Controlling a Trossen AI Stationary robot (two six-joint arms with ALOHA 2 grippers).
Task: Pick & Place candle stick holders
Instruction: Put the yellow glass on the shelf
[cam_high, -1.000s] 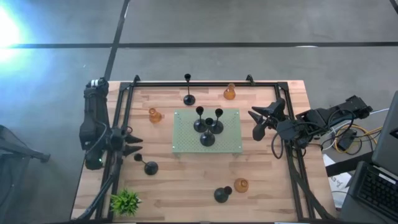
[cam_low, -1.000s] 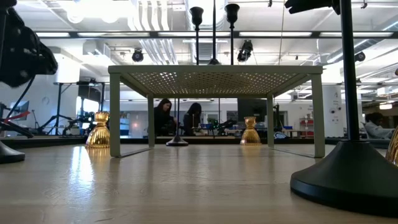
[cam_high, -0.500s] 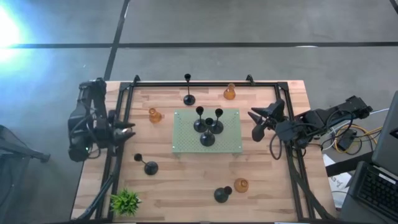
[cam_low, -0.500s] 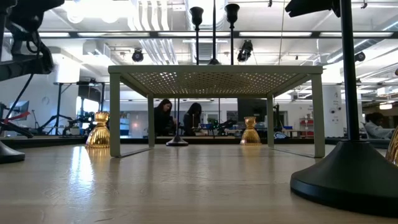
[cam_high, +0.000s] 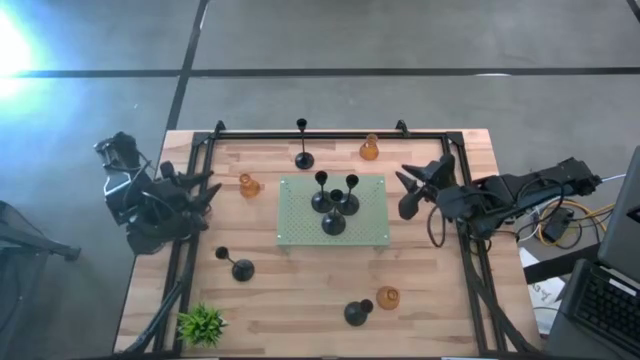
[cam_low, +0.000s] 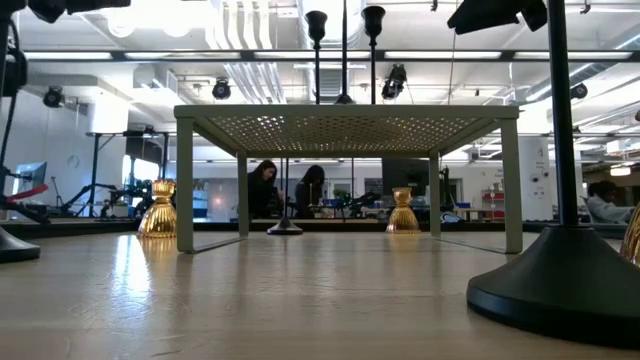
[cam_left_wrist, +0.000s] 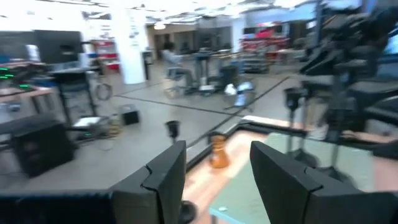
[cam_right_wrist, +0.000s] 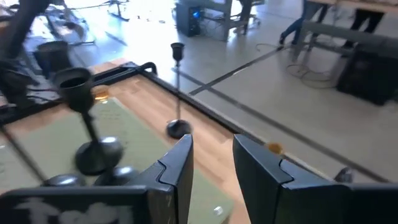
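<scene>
Three black candle stick holders (cam_high: 334, 205) stand on the pale green mat (cam_high: 370, 225), a small raised stand, at mid-table. More holders stand on the wood: a tall black one (cam_high: 302, 150) and an amber one (cam_high: 369, 148) at the far edge, an amber one (cam_high: 248, 184) left of the mat, a black one (cam_high: 240, 265) near left, and a black (cam_high: 356, 312) and amber (cam_high: 387, 297) pair near the front. My left gripper (cam_high: 205, 190) hovers open at the table's left edge, level, holding nothing (cam_left_wrist: 217, 180). My right gripper (cam_high: 403, 192) hovers open just right of the mat, holding nothing (cam_right_wrist: 214, 168).
A small green plant (cam_high: 202, 325) sits at the near left corner. A black frame rail (cam_high: 330, 133) runs along the far edge and both sides of the table. Cables and equipment (cam_high: 560, 225) lie beyond the right edge. People sit in the room behind (cam_low: 262, 185).
My left gripper has risen from low over the near-left part of the table and gone toward the far edge. It has rolled and tipped up until it points level toward the mat, and it has stayed open. Nothing on the table has moved.
</scene>
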